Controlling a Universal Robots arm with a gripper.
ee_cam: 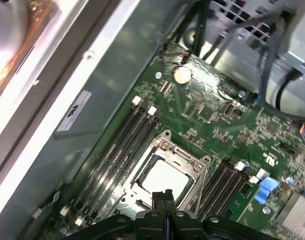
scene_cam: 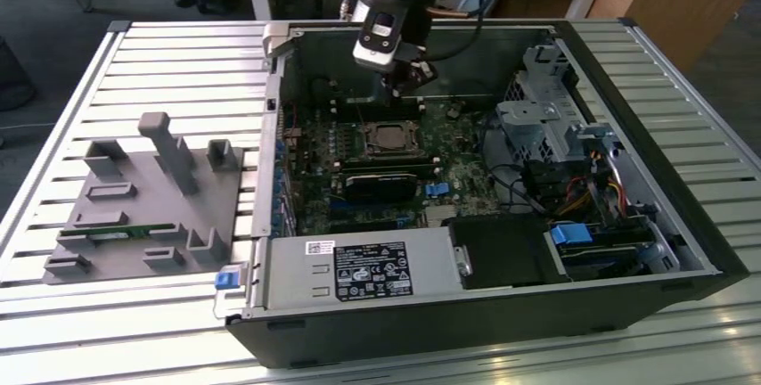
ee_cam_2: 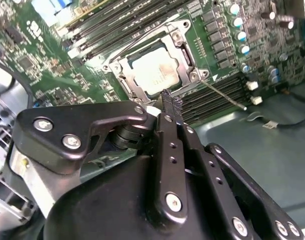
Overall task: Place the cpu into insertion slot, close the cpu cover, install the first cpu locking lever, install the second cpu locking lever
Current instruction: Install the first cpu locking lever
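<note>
Silver-grey with a tan rim, the cpu [scene_cam: 387,140] lies flat in the insertion slot [scene_cam: 367,128] near the middle of the green motherboard [scene_cam: 464,167], inside the open computer case [scene_cam: 666,135]. In the exterior view the gripper [scene_cam: 402,95] hangs just above the slot's edge nearest the case's back wall, pointing almost straight down, likely so its tip can reach in among the board's parts

In the second wrist view the cpu cover [ee_cam_2: 185,50] lies down around the chip, its window framing the metal face, so the frame bears on the rim alone. A thin locking lever [ee_cam_2: 223,95] juts free from one slot corner across the memory slots [ee_cam_2: 212,102]; it looks unlatched. The jaws are pressed together with nothing between them, the narrow tip just beside the slot's edge, a shape that suits pushing a wire rod rather than pinching

In the first wrist view the same shut tip sits over the cover's near edge; I cannot tell whether it touches
</note>
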